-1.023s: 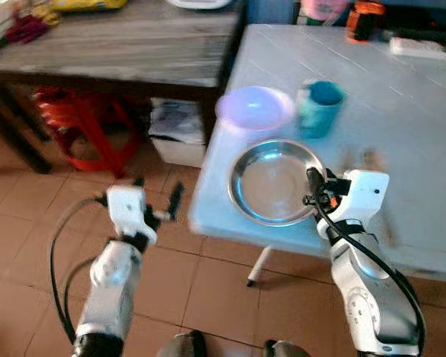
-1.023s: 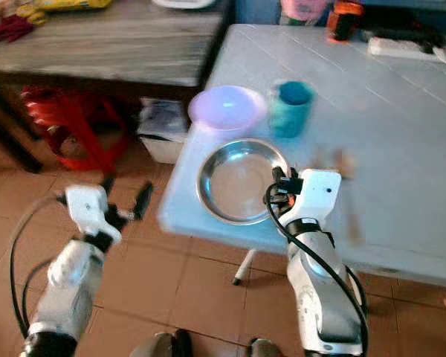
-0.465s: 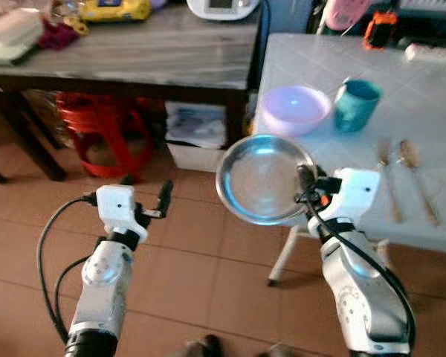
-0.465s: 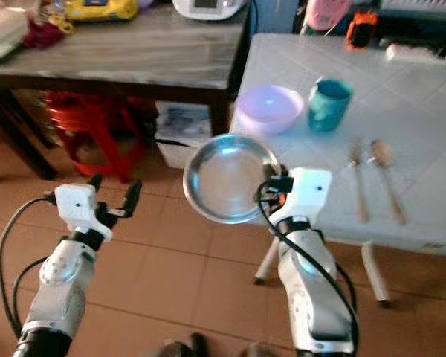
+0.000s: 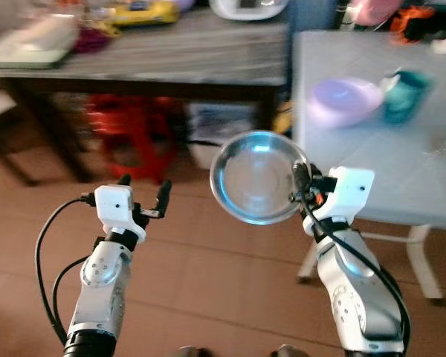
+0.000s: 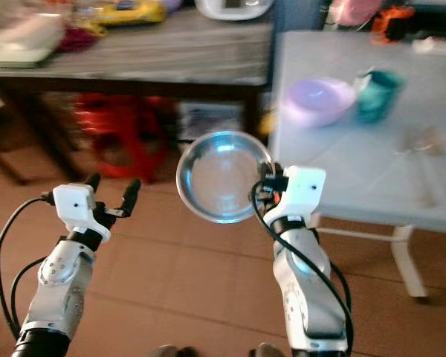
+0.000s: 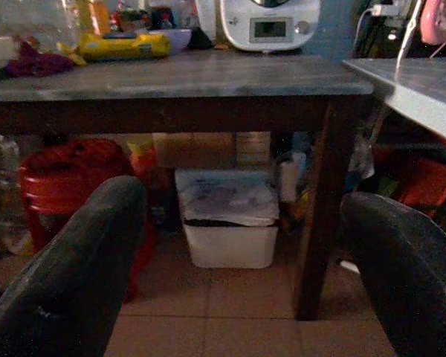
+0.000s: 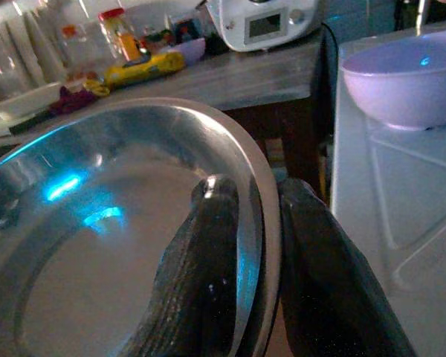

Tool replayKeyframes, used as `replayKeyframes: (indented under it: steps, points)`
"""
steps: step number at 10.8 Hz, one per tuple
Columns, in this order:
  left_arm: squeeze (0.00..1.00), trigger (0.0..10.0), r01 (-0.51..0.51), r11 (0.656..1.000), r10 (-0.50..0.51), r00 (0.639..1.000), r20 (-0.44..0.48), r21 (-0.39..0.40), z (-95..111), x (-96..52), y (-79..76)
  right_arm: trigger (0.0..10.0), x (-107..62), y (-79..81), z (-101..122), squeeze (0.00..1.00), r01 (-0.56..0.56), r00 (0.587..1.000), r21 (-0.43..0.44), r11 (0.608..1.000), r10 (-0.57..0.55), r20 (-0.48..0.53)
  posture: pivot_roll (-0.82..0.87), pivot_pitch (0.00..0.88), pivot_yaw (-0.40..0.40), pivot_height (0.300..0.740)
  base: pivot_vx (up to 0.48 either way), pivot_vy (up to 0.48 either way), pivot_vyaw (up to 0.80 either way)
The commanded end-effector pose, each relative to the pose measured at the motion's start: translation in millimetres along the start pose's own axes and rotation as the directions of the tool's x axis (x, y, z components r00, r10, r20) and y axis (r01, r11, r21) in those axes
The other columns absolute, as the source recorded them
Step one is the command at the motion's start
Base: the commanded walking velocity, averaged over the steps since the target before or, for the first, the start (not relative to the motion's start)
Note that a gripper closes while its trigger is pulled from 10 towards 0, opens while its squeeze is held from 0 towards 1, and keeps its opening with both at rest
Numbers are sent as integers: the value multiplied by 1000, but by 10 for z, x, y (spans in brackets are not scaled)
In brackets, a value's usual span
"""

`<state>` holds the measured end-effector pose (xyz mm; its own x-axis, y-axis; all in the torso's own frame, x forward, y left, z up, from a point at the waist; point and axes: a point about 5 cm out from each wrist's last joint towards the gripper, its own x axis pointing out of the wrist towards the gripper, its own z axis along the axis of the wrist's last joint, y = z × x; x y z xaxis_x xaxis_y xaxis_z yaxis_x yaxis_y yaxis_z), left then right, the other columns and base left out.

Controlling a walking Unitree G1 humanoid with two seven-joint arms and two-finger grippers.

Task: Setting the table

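My right gripper [image 5: 300,181] is pinching just the rim of the steel plate [image 5: 256,177], held off the white table [image 5: 372,160]'s left edge. Could slip. Left gripper [image 5: 143,199] open, empty.

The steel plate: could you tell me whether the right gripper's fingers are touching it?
Touching. In the right wrist view the right gripper pinches the rim of the steel plate, one finger lying inside the plate, the other outside.

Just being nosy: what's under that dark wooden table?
Under the wooden table sit a white bin and a red stool. Boxes and other clutter lie further back.
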<state>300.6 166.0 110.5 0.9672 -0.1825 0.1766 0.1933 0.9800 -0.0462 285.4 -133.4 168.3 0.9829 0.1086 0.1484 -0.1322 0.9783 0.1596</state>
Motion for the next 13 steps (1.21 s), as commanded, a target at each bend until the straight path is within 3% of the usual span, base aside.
replayKeyframes:
  steps: [1, 9, 13]
  points:
    - [0, 10000, 14, 1000, -14, 1000, -4, 13, 10, 12, -31, 10000, -15, -46, 6, 0, 27, 1000, 1, 1000, -27, 9, -88, 149, 96, 740, 0, 420, 0]
    - [0, 10000, 25, 1000, -25, 1000, -10, 9, 16, 31, -75, 10000, -11, -61, -28, 0, 38, 999, -4, 999, -38, 2, -86, 153, 98, 740, 0, 419, 0]
    - [0, 10000, 21, 999, -21, 1000, -10, 28, 12, 9, -74, 10000, 0, -70, -37, 0, 39, 999, -5, 999, -39, -2, -86, 152, 92, 740, 0, 0, 0]
